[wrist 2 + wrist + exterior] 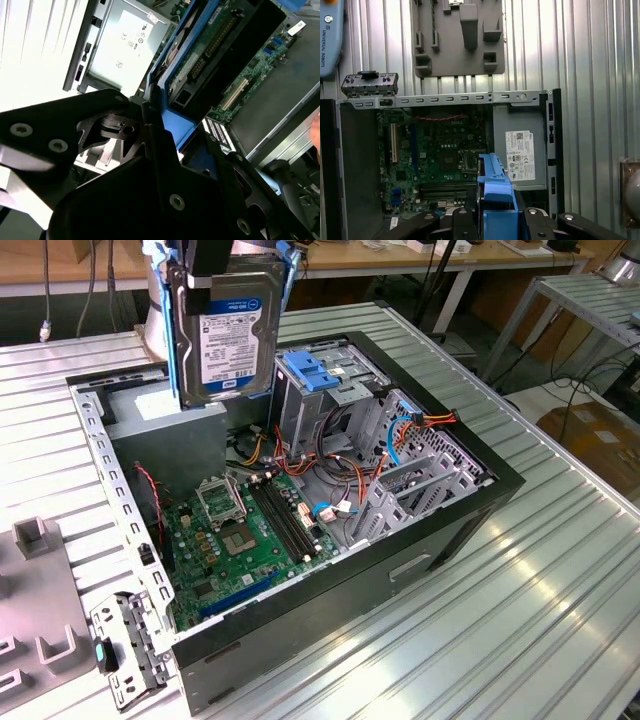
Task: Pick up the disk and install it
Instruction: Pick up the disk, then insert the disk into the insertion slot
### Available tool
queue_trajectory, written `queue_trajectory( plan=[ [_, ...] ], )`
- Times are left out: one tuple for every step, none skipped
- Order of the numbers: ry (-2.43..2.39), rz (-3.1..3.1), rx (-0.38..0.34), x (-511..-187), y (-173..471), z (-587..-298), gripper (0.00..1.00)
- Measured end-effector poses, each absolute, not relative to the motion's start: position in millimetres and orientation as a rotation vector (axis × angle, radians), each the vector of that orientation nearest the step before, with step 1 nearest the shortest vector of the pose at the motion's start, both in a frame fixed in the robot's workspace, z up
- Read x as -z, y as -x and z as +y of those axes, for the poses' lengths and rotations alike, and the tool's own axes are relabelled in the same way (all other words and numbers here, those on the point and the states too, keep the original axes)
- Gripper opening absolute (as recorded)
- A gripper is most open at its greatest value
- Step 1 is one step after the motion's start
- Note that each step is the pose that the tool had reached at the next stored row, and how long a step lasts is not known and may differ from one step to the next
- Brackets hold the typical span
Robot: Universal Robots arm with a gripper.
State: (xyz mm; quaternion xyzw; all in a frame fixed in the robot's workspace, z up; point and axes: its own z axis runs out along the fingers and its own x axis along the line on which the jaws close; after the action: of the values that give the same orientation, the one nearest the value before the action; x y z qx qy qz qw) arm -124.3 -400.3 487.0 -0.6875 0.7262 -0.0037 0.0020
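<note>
The disk, silver-grey with a white label and a bright blue carrier rail, hangs upright in the air over the back of the open computer case. My gripper is shut on its upper end. In the first wrist view the blue rail runs between my black fingers, with the motherboard far beneath. In the second wrist view the disk's underside and circuit board show beyond the gripper body. The disk touches nothing in the case.
A blue-topped grey drive cage stands in the case to the exterior view's right of the disk, with orange and blue cables beside it. The power supply lies below the disk. A grey fixture plate and a loose metal bracket lie outside the case.
</note>
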Motion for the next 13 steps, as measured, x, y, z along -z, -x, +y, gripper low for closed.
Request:
queue_trajectory(
  plan=[
    [2.156,2.279,0.012,-486.9,121.1,-400.3,0.37],
    [2.155,2.281,0.012,-486.9,115.4,-400.3,0.37],
    [2.154,2.281,0.012,-487.0,112.1,-400.3,0.37],
    [2.154,2.282,0.012,-487.0,111.8,-400.4,0.37],
    [2.154,2.281,0.012,-487.0,111.6,-400.3,0.37],
    [2.154,2.281,0.012,-487.0,111.6,-400.3,0.37],
    [2.154,2.281,0.012,-487.0,111.6,-400.3,0.37],
    [2.154,2.281,0.012,-487.0,111.6,-400.3,0.37],
    [2.154,2.281,0.012,-487.0,111.5,-400.3,0.37],
    [2.154,2.281,0.012,-487.0,111.5,-400.3,0.37],
    [2.154,2.281,0.012,-487.0,111.5,-400.3,0.37],
    [2.154,2.281,0.012,-487.0,111.5,-400.3,0.37],
    [2.154,2.281,0.012,-487.0,111.5,-400.3,0.37]
  ],
)
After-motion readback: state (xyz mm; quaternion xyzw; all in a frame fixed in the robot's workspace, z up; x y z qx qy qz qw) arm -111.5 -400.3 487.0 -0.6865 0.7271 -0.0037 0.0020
